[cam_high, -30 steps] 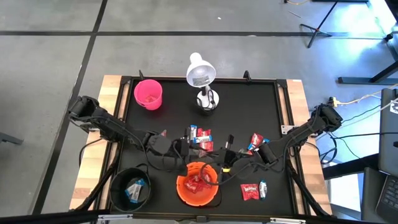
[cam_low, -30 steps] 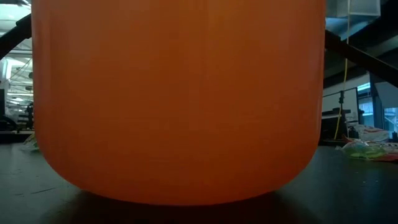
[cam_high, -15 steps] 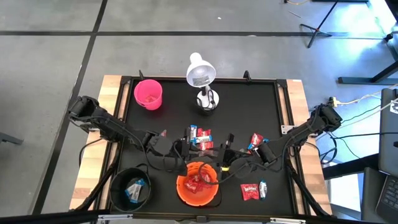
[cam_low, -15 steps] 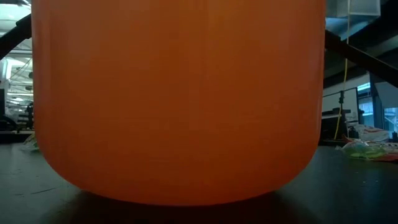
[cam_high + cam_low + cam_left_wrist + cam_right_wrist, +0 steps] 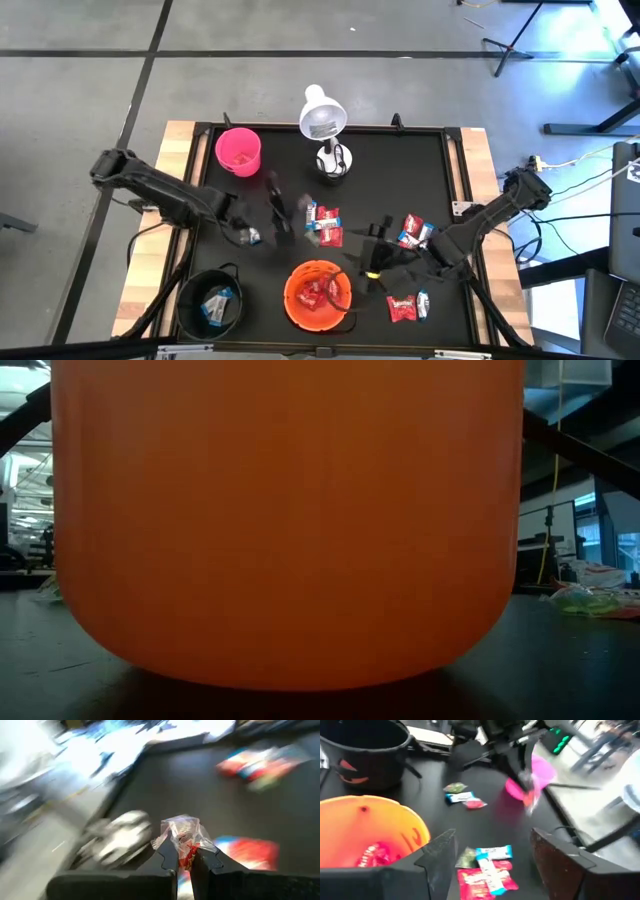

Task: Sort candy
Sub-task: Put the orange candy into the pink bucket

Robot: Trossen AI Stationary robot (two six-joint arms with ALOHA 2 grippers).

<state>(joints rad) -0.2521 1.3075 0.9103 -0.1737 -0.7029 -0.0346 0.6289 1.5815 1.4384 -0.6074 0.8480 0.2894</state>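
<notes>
High view: left gripper (image 5: 262, 232) up-left of orange bowl (image 5: 318, 296); right gripper (image 5: 378, 262) just right of it. Loose candy (image 5: 323, 224) lies above the bowl.
Left wrist view: jaws clamp a clear-wrapped candy (image 5: 183, 837).
Right wrist view: jaws spread wide, empty.

The left gripper (image 5: 186, 862) is pinched tight, its arm angled inward; the right gripper (image 5: 492, 870) stands spread wide.

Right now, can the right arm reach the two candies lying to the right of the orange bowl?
Probably yes. The right hand is open and empty, close beside the red candy and the blue-and-white candy. Nothing lies between; the orange bowl stands aside.
</notes>
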